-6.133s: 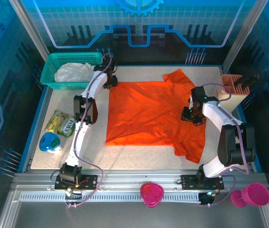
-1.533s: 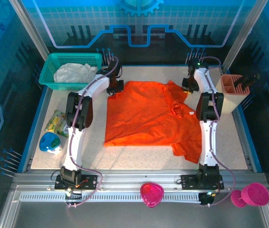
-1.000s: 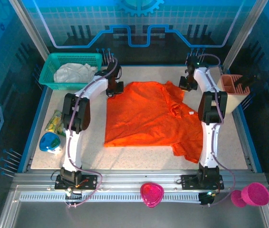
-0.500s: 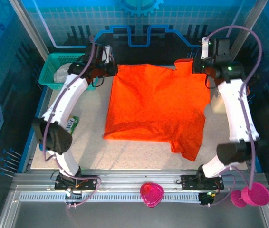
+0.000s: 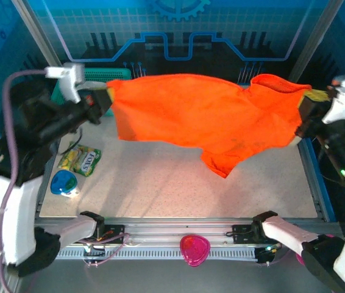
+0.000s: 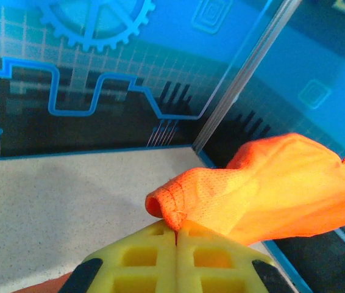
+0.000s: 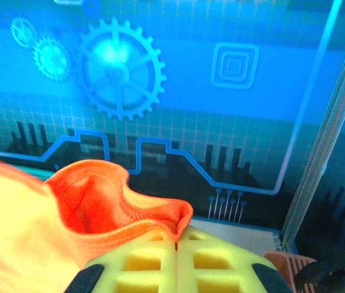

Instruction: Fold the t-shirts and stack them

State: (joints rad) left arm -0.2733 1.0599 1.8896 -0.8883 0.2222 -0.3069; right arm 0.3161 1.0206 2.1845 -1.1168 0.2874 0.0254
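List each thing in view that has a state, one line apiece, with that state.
orange t-shirt: held up off the table, stretched between both tools, one corner hanging down.
left tool: shut on the shirt's edge.
right tool: shut on the shirt's edge.
snack packet: lying flat on the table.
teal basket: upright at the far left, partly hidden.
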